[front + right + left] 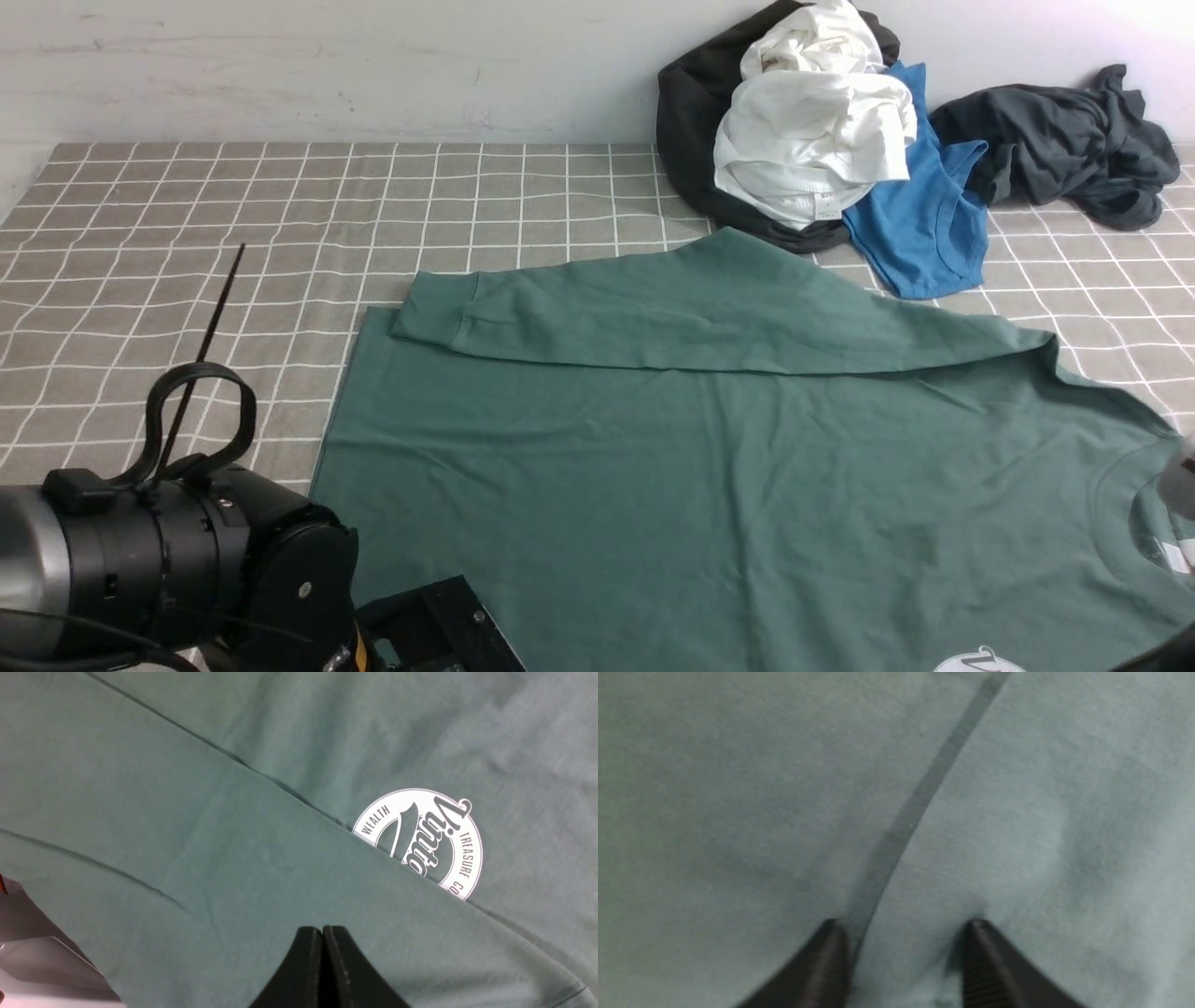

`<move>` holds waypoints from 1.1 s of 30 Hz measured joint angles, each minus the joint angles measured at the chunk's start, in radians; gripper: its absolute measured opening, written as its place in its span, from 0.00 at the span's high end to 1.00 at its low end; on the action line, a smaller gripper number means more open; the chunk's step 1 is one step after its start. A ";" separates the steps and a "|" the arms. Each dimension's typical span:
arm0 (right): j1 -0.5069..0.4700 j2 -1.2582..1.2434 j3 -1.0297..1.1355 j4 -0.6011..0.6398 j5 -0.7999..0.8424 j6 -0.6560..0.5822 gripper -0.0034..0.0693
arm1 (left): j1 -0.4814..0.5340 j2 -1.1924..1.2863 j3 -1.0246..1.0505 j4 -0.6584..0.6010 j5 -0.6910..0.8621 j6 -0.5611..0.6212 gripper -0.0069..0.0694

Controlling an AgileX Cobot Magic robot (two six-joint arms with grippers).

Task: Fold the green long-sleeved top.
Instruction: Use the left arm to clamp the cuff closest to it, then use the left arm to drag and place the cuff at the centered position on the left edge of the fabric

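Observation:
The green long-sleeved top point(709, 467) lies spread flat on the checked tablecloth point(187, 233). Its far sleeve point(672, 317) is folded across the body, cuff to the left. The collar and white neck label point(1172, 555) are at the right edge, and the white logo point(980, 663) is at the bottom. My left gripper point(906, 926) is open, with its fingertips point(836, 933) down on the green fabric astride a fold edge. My right gripper point(322, 931) is shut, well above the near sleeve point(233, 858), which lies across part of the logo point(420, 835).
A pile of clothes sits at the back right: a black garment point(691, 121), a white one point(812, 131), a bright blue one point(924, 233) and a dark grey one point(1064, 140). A wall runs behind the table. My left arm point(168, 560) fills the bottom left corner.

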 joint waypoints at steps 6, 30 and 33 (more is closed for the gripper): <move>0.000 0.000 0.000 0.000 0.000 0.000 0.97 | 0.000 -0.002 0.000 -0.003 0.008 0.000 0.85; 0.000 0.000 0.000 -0.049 -0.029 -0.004 0.97 | 0.158 0.185 -0.695 0.251 0.281 0.008 0.89; 0.000 0.000 0.000 -0.050 -0.050 -0.004 0.97 | 0.189 0.260 -0.697 0.250 0.237 0.009 0.85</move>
